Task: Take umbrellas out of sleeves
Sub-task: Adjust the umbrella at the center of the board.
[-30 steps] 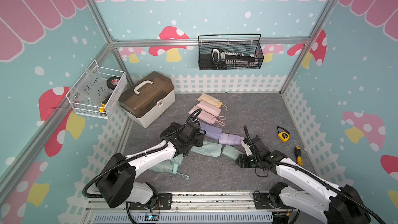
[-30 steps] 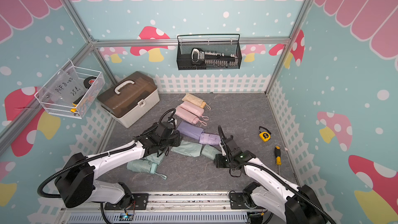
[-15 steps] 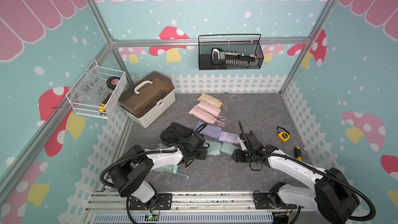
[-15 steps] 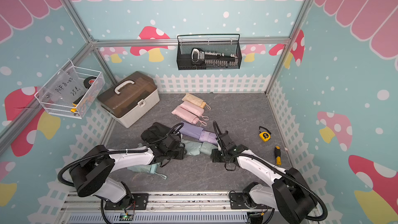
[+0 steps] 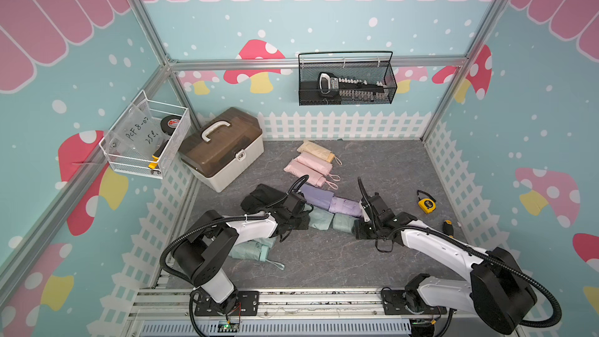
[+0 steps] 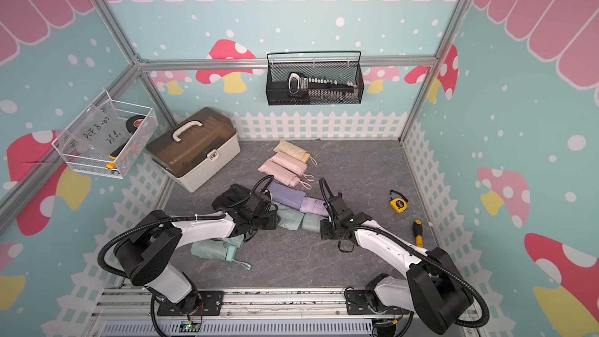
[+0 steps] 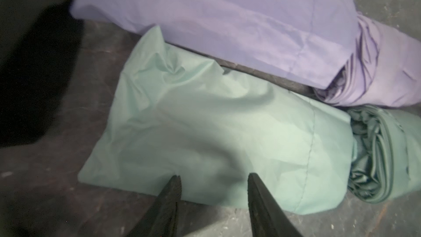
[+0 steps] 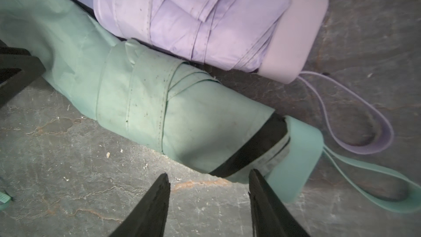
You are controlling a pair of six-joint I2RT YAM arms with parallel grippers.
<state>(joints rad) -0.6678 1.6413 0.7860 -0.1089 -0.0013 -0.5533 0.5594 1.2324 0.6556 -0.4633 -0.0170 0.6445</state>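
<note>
A mint umbrella (image 8: 182, 115) lies on the grey floor, its far end at an empty mint sleeve (image 7: 216, 128); both top views show the pair (image 5: 343, 223) (image 6: 290, 218). My left gripper (image 7: 213, 177) is open, its tips over the sleeve's near long edge, and shows in a top view (image 5: 303, 222). My right gripper (image 8: 209, 174) is open just short of the umbrella's mint handle (image 8: 296, 156), with bare floor between its fingers; a top view shows it (image 5: 356, 231). A lilac umbrella (image 8: 193, 19) out of its lilac sleeve (image 7: 227, 19) lies alongside.
Pink umbrellas (image 5: 308, 170) and a cream one (image 5: 316, 150) lie behind. Black fabric (image 5: 259, 197) sits by the left arm, a bare mint umbrella (image 5: 249, 251) under it. A toolbox (image 5: 223, 147) stands back left. A tape measure (image 5: 426, 204) and screwdriver (image 5: 449, 226) lie right.
The left gripper has come down from beside the black fabric to the mint sleeve's near long edge. The right gripper has slid forward to the mint umbrella's handle. Both jaws keep the same width.
</note>
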